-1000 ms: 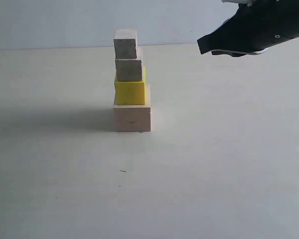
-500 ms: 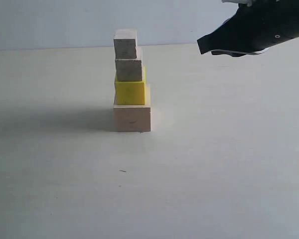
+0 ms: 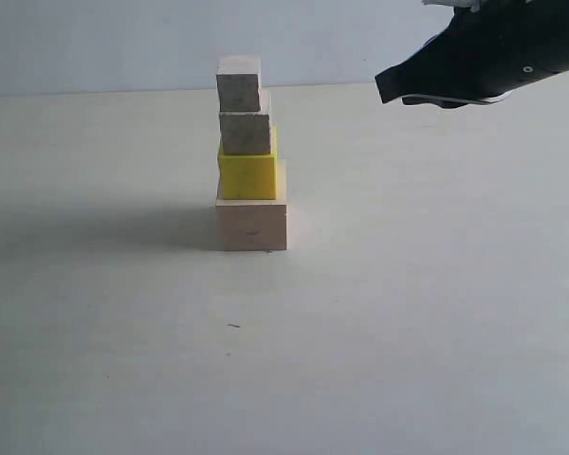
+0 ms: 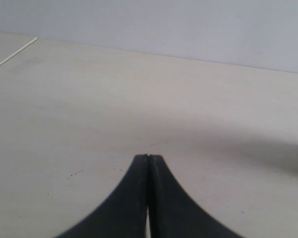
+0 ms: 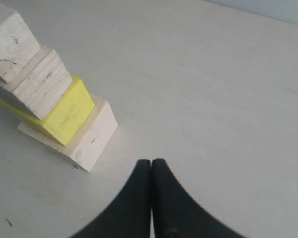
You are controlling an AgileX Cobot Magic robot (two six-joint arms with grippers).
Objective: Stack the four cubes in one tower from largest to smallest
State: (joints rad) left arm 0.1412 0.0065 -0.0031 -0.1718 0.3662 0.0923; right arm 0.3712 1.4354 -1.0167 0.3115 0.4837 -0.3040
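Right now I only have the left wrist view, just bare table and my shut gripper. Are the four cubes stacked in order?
Observer: Yes, they stand in one column: the large pale wooden cube at the bottom, then the bright yellow cube, the small pale wooden cube, and the smallest pale wooden cube on top.
Operator: Is anything touching them?
Observer: No. The right gripper is shut and empty. In the exterior view it is off to the right, apart from the column and about level with the top cube.
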